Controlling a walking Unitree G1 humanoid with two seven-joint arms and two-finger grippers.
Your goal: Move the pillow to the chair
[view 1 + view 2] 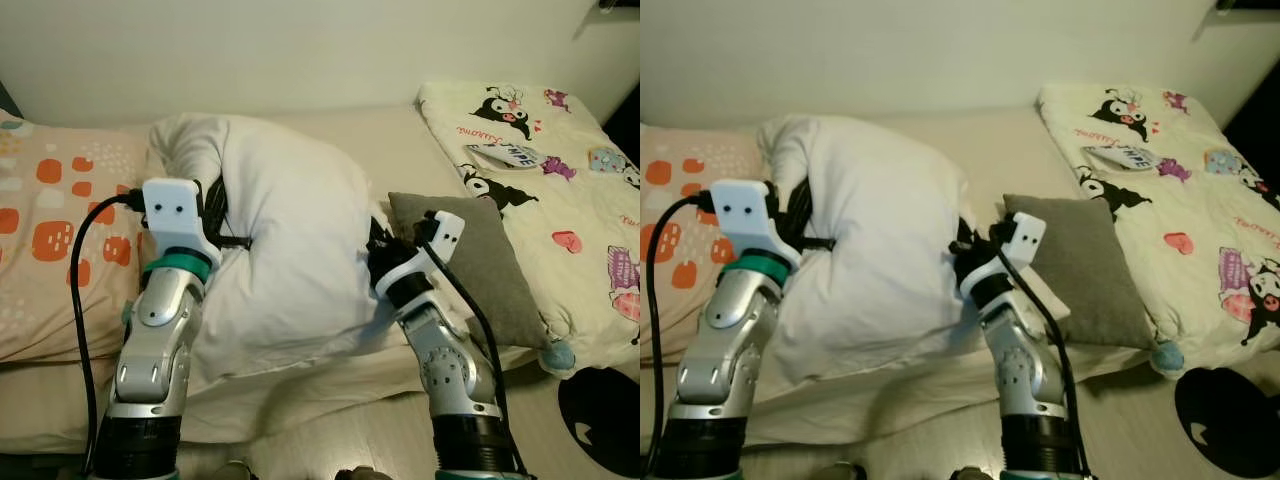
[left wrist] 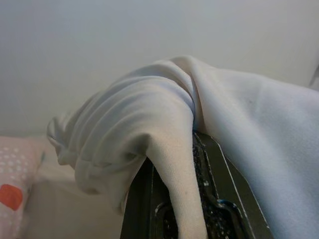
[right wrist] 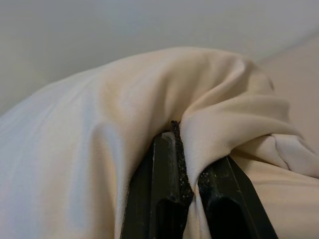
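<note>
Held up above the bed (image 1: 390,135), the big white pillow (image 1: 290,250) bulges between both arms, bunched at each side. Left gripper (image 1: 222,215) pinches a fold at one edge, right gripper (image 1: 378,250) another opposite. I'd keep both pinches firm and move evenly, clear of the grey cushion (image 1: 470,265).

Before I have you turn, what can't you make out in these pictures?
- Chair: outside the head views' edges; destination unknown.
- Left gripper tips: sunk into the big white pillow; depth unclear.
- Right gripper: cloth fold pinched; filling underneath hidden.
- Small grey cushion: near edge behind the right arm.
- Black round shape on the floor: cut off.
</note>
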